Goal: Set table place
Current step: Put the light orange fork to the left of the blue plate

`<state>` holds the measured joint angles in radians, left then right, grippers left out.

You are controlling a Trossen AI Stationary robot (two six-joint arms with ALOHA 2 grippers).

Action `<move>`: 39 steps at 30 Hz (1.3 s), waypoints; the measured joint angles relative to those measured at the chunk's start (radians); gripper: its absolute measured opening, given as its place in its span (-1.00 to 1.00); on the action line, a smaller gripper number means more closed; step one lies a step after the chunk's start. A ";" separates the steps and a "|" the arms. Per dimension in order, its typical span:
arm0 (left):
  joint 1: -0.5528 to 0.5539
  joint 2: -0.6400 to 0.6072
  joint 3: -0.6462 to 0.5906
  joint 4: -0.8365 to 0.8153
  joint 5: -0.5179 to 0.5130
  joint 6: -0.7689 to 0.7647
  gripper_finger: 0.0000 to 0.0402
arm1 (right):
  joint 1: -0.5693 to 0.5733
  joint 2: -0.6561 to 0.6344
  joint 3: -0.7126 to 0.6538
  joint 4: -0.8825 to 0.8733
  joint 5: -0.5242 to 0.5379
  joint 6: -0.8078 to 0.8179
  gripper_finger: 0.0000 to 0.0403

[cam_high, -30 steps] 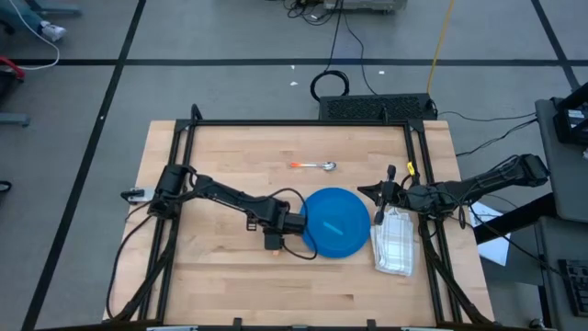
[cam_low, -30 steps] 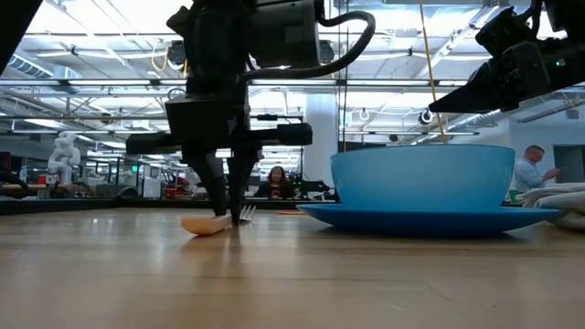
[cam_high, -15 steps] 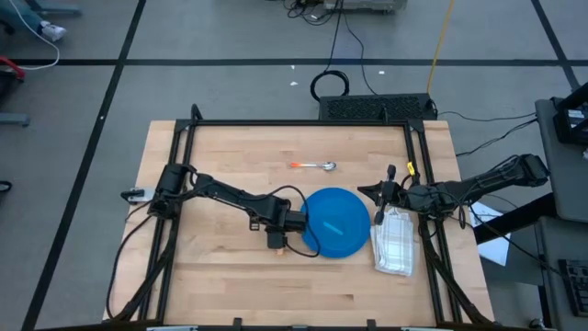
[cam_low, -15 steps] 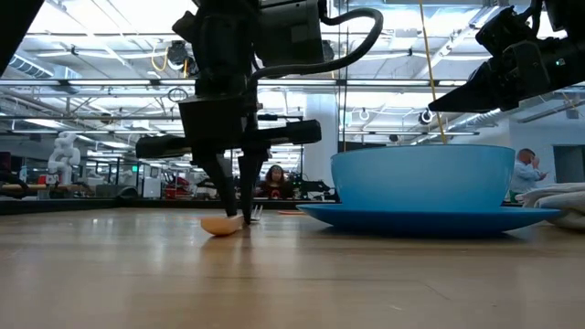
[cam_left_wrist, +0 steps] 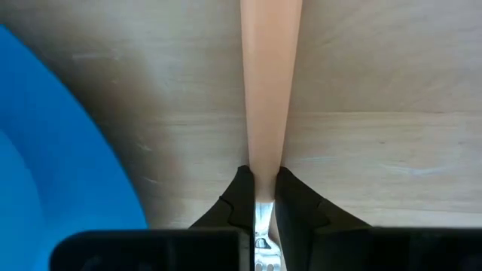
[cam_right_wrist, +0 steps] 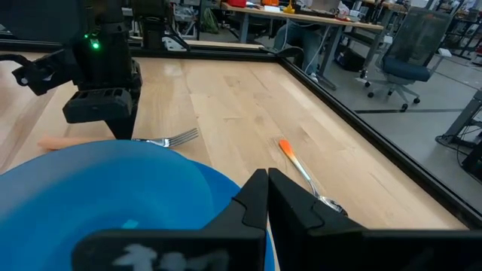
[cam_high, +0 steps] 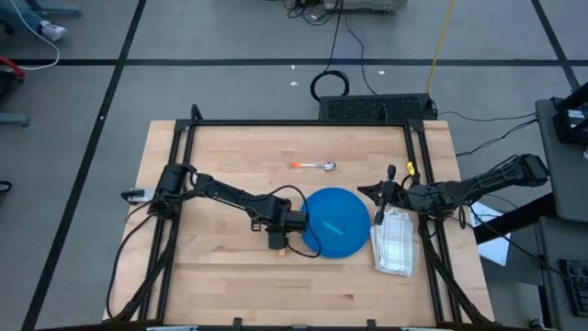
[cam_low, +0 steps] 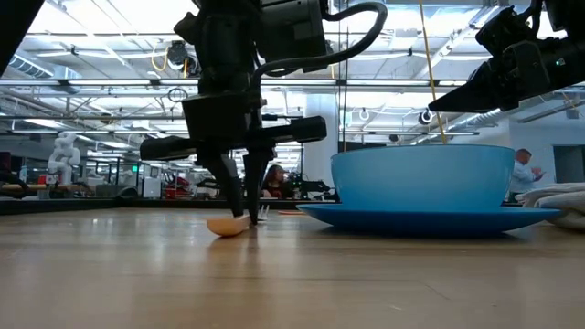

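Across the high view, the table (cam_high: pixel 220 276) of light planks fills its black frame. Right of centre lies the blue plate (cam_high: pixel 336 223) carrying a bowl; a folded cloth (cam_high: pixel 395 241) lies beside it. Left tool (cam_high: pixel 277 241) pinches an orange-handled fork (cam_left_wrist: pixel 269 113) (flat on the table). Right tool (cam_high: pixel 380 195), fingers pressed together, hovers near the cloth

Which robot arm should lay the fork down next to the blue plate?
Probably the left. The left gripper already pinches the fork just beside the blue plate. The right gripper is shut, above the plate's far side.
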<state>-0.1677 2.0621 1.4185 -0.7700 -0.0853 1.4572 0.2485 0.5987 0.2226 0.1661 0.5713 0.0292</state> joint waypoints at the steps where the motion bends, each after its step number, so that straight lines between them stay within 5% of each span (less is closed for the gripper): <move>1: 0.000 0.000 0.000 0.000 0.000 -0.001 -0.86 | 0.000 0.000 0.000 0.000 0.000 0.000 -1.00; 17: 0.000 0.001 0.000 0.000 0.006 0.014 -0.76 | 0.000 0.000 0.000 0.000 0.000 0.000 -1.00; 30: 0.000 0.001 0.000 0.013 0.006 -0.031 -0.34 | 0.000 0.000 0.000 0.003 0.000 0.000 -1.00; 39: -0.007 -0.005 0.000 0.004 -0.040 -0.055 -0.26 | 0.000 0.000 0.000 0.009 0.000 0.000 -1.00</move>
<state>-0.1745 2.0575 1.4185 -0.7656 -0.1252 1.4027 0.2485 0.5983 0.2226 0.1753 0.5713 0.0292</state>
